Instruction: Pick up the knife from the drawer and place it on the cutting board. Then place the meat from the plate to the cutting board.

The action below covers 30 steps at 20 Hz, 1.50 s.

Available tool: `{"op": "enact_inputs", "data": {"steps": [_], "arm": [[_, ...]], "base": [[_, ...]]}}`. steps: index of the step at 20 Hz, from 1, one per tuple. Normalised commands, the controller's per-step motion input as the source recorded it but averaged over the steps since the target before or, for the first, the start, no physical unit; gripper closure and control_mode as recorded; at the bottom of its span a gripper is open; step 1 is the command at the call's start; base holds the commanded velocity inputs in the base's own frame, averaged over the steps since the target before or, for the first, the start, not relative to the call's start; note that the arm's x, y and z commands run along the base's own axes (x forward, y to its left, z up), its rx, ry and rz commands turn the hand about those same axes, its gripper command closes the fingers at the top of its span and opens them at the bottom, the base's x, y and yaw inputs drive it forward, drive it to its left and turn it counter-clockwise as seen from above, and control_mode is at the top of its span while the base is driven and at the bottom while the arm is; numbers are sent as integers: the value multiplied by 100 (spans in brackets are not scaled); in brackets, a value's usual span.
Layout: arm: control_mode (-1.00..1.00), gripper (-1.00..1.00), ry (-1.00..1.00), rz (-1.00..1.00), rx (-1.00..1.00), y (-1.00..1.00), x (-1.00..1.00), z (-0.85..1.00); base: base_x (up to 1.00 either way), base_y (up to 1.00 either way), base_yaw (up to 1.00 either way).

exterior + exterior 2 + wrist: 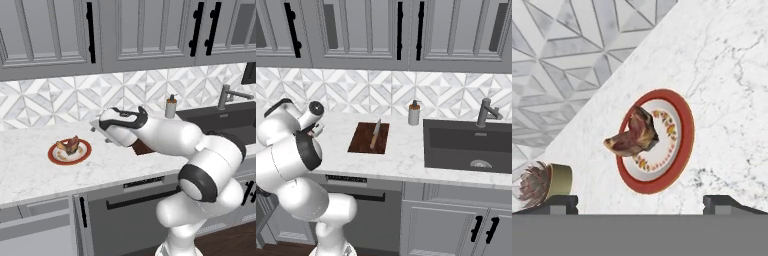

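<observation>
The knife [375, 134], silver blade and light wooden handle, lies lengthwise on the reddish-brown cutting board [369, 137]; a corner of the board [143, 148] shows behind my arm. To the left sits the orange-rimmed white plate [70, 152] [657, 141] with the brown-red meat [69, 145] [632, 136] on it. My gripper [99, 134] [639, 202] hovers above the counter between board and plate, pointed at the plate. It is open, its fingertips [559, 202] wide apart with nothing between them. A grey drawer front [35, 225] shows at lower left; I cannot tell if it stands open.
A small tan bowl with a spiky plant [542, 182] stands beyond the plate near the tiled wall. A soap dispenser [414, 113], the dark sink [471, 145] and its faucet [486, 112] lie right of the board. Grey wall cupboards hang overhead.
</observation>
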Motion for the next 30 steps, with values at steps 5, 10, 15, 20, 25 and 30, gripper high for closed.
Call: {"op": "enact_inputs", "data": {"steps": [5, 10, 15, 20, 25, 30], "arm": [[-100, -100, 0, 2, -1, 14, 3, 0], [-100, -100, 1, 0, -5, 29, 17, -11], [-100, -100, 0, 0, -6, 30, 11, -13], [-100, -100, 0, 0, -6, 20, 15, -8], [-100, -100, 0, 0, -5, 13, 14, -7], [-100, -100, 0, 0, 0, 0, 33, -9]], "base": [[0, 0, 0], [0, 0, 0], [0, 0, 0], [0, 0, 0], [0, 0, 0], [0, 0, 0]]}}
